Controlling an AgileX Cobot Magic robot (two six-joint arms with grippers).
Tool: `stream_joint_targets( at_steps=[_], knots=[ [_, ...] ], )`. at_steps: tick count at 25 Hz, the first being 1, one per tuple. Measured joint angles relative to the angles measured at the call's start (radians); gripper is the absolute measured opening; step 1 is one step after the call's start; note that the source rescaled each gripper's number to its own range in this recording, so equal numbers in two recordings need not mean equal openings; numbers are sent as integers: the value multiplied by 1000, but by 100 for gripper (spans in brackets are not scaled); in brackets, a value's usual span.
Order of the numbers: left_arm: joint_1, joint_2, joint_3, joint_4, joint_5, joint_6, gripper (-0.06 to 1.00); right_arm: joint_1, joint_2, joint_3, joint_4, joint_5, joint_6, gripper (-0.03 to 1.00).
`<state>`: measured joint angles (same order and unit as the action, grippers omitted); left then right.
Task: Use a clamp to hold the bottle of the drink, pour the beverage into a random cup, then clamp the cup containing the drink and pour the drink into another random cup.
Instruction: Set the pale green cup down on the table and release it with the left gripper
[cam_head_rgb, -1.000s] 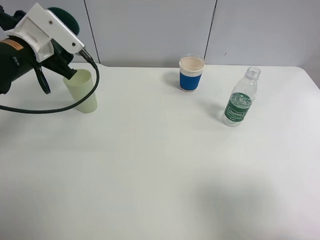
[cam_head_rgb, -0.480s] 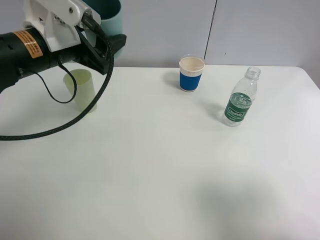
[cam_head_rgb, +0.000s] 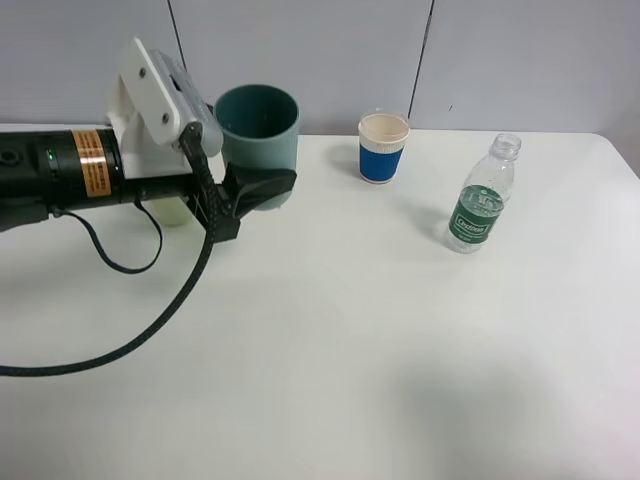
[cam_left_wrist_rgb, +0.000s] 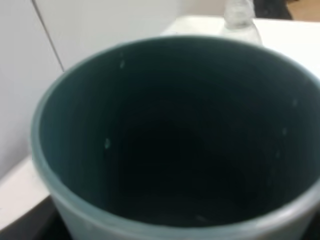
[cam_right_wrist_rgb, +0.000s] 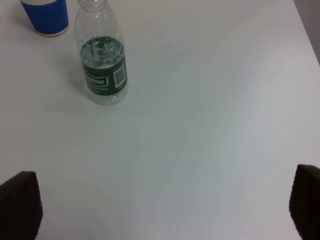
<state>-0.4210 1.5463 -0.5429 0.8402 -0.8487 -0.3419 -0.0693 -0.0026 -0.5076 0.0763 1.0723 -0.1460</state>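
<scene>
The left hand (cam_head_rgb: 262, 187) grips a teal cup (cam_head_rgb: 258, 128) upright above the bench (cam_head_rgb: 330, 330), its fingers closed against the cup's lower wall; the left wrist view is filled by the cup's dark interior (cam_left_wrist_rgb: 175, 140), and no liquid can be made out inside. The bottle (cam_head_rgb: 481, 198), clear with a green label and uncapped, stands upright on the right side of the bench, well apart from the left hand. The blue-banded paper cup (cam_head_rgb: 383, 147) stands at the back of the bench, between the held cup and the bottle. In the right wrist view the right hand (cam_right_wrist_rgb: 160, 205) shows only its two dark fingertips (cam_right_wrist_rgb: 20, 202) at opposite edges of the picture, spread wide and empty, with the bottle (cam_right_wrist_rgb: 102, 65) and the blue cup (cam_right_wrist_rgb: 47, 17) on the bench ahead of it. Counted: one bottle and three cups, the third a pale green cup (cam_head_rgb: 172, 210) almost wholly hidden behind the left arm. Half a second ago the teal cup was higher and further left, partly out of the picture, and the pale green cup stood in plain sight; the arm has since swung lower and toward the middle, covering it. The bottle and the blue cup have not moved.
</scene>
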Motion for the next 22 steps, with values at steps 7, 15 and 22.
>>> stream_joint_targets(
  at_steps=[7,15,22],
  knots=[
    [0,116,125,-275,-230,182,3,0,0,0,0,0,0,99],
    [0,346,148,-436,-347,233,3,0,0,0,0,0,0,99],
    [0,449,148,-543,-348,378,3,0,0,0,0,0,0,99]
  ],
)
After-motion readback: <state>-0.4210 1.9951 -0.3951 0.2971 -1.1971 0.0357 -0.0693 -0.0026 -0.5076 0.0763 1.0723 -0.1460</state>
